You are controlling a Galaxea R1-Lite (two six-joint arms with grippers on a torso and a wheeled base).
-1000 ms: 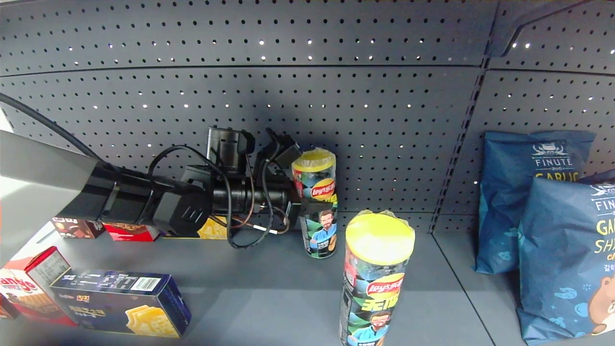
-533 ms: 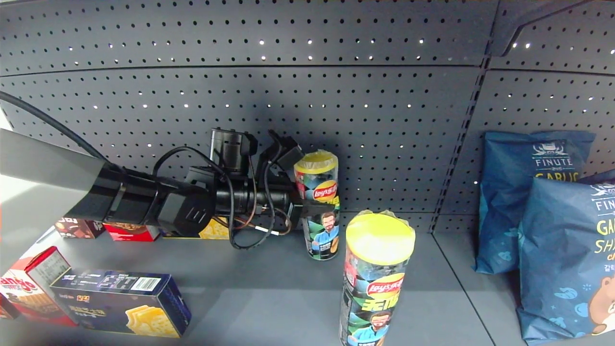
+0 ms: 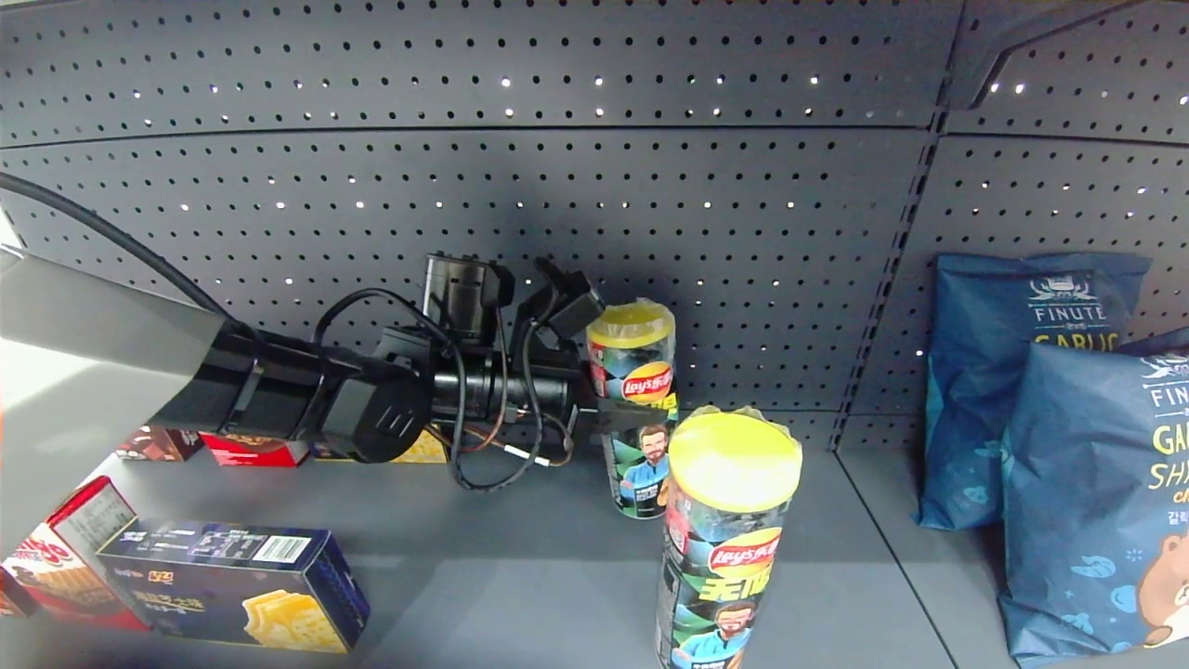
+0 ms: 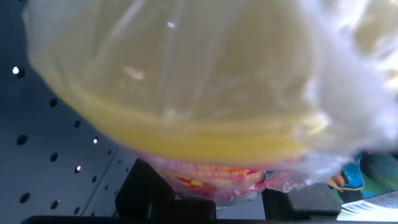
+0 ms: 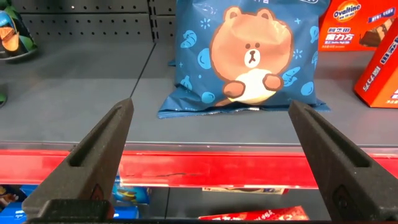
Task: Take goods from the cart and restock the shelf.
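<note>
Left claw (image 3: pixel 602 415) pinches the can (image 3: pixel 639 372) mid-body near the shelf's (image 3: pixel 520 557) back edge; likely light, stiff, slick. Right claw (image 5: pixel 211 104) spread.

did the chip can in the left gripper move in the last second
Yes. The chip can held by the left gripper has shifted to the robot's right, closer to the standing front chip can, which has stayed put.

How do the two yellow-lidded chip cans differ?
The back can is clamped in the left gripper; the front can stands free. The back can is near the pegboard; the front can is nearer the front of the shelf. Both have yellow lids and matching labels.
</note>
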